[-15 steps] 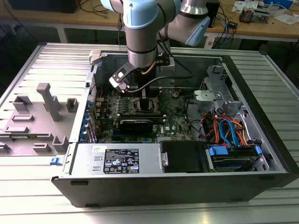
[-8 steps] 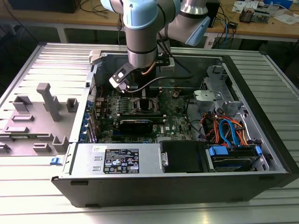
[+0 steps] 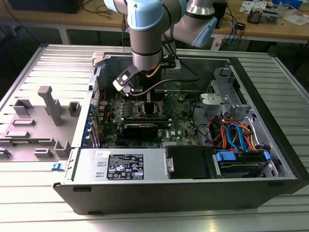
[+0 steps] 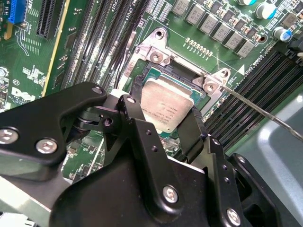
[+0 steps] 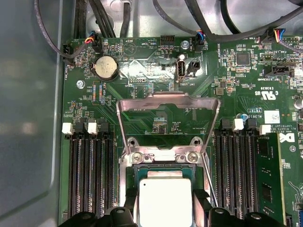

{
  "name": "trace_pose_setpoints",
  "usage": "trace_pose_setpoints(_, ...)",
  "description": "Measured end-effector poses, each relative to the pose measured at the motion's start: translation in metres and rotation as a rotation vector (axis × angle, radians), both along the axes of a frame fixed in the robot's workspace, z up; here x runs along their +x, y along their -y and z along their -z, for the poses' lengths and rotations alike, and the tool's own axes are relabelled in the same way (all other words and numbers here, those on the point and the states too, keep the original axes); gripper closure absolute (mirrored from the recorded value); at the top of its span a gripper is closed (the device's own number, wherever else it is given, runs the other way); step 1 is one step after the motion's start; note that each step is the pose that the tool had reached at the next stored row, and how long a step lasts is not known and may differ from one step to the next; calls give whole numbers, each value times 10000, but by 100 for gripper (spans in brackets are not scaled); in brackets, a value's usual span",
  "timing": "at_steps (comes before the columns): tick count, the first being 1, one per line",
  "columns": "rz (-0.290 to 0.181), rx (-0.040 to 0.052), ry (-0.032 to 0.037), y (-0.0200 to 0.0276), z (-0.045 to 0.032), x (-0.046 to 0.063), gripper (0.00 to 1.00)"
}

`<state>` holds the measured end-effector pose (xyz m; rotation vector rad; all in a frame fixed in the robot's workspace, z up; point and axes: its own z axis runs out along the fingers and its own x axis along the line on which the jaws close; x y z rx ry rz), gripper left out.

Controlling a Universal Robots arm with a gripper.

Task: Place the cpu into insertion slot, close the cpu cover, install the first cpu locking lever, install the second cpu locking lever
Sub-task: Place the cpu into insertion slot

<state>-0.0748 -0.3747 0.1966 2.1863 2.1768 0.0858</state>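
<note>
Pinching the cpu [image 5: 165,196] at the insertion slot [image 5: 163,173], pincer [image 5: 166,210] flanked by memory slots [image 5: 90,175], cpu cover [image 5: 168,99] raised

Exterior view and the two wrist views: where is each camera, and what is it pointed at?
Exterior view: off the arm, looking down into the open case; the arm shows.
First wrist view: at the wrist, facing the board squarely, with the open cover; the fingers show.
Second wrist view: at the wrist, slanting across the board; the fingers and their black mount show.
Both wrist views share the cpu between the fingers.
</note>
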Motion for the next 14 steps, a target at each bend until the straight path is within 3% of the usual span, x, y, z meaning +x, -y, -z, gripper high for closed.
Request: trace_pose_setpoints(14,-24,1,0,0,1,15,45)
